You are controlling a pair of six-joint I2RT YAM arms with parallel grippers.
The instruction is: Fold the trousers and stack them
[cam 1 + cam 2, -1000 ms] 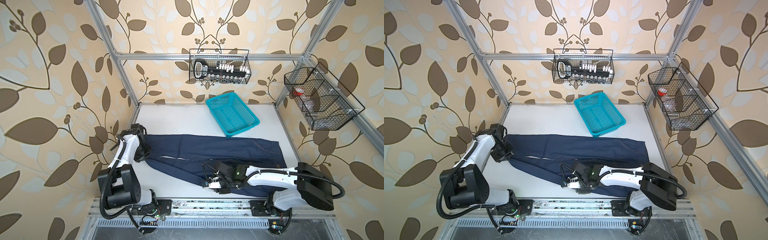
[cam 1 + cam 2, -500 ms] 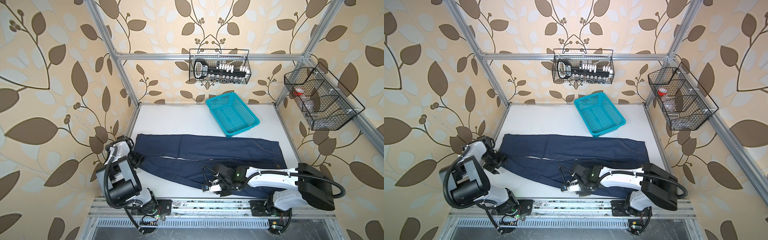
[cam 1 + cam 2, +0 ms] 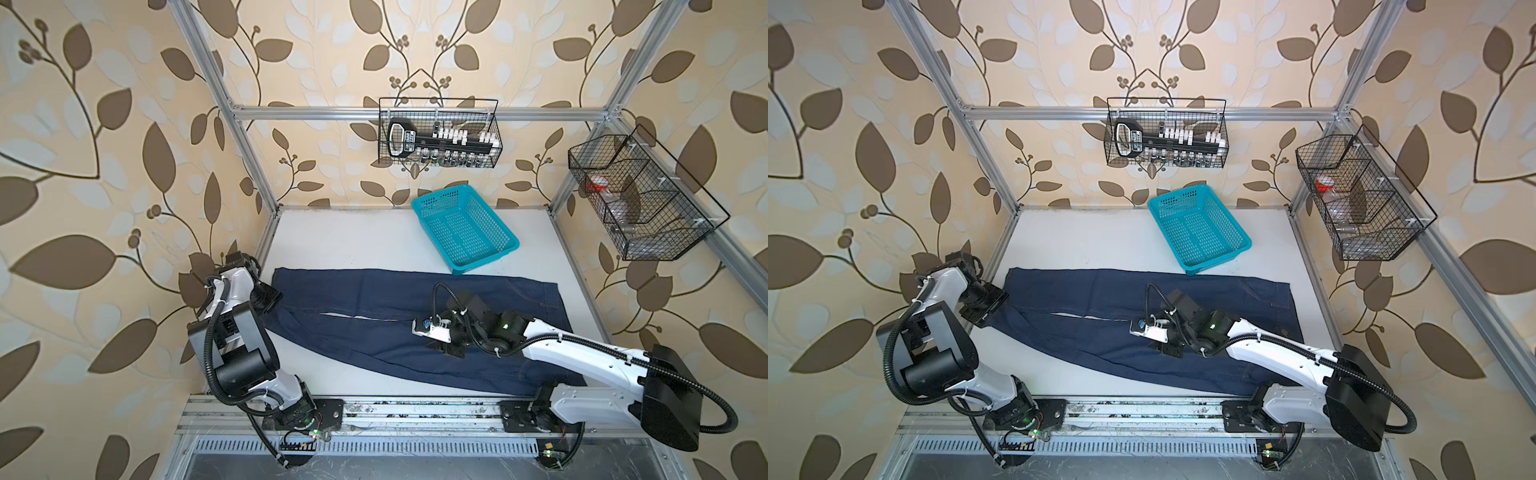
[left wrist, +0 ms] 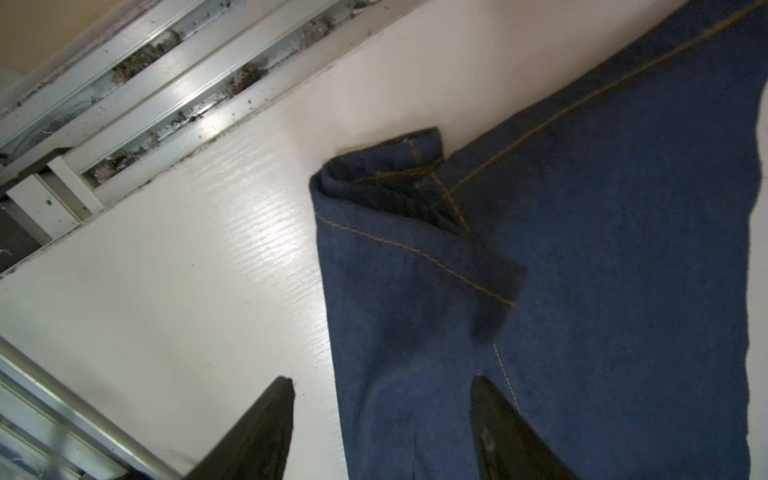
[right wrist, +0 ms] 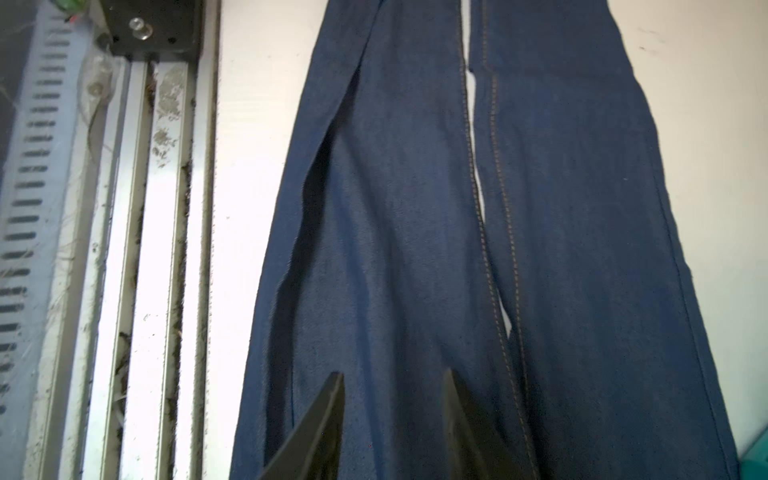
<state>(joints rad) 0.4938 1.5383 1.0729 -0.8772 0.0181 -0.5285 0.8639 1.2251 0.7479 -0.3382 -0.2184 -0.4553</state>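
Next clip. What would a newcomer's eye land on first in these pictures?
The dark blue trousers dominate, spread lengthwise across the near half of the white table. Behind them, toward the back wall, sits an empty turquoise basket. The left pincer hangs open at a leg cuff, and the right pincer hovers open over the near leg, midway along the trousers.

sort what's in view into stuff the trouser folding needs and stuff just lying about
Belongs to the job:
trousers, spread out flat
left gripper, open at the leg ends
right gripper, open over the legs

Just lying about:
turquoise basket, empty, behind the trousers
back-wall wire basket, holding small items
side-wall wire basket
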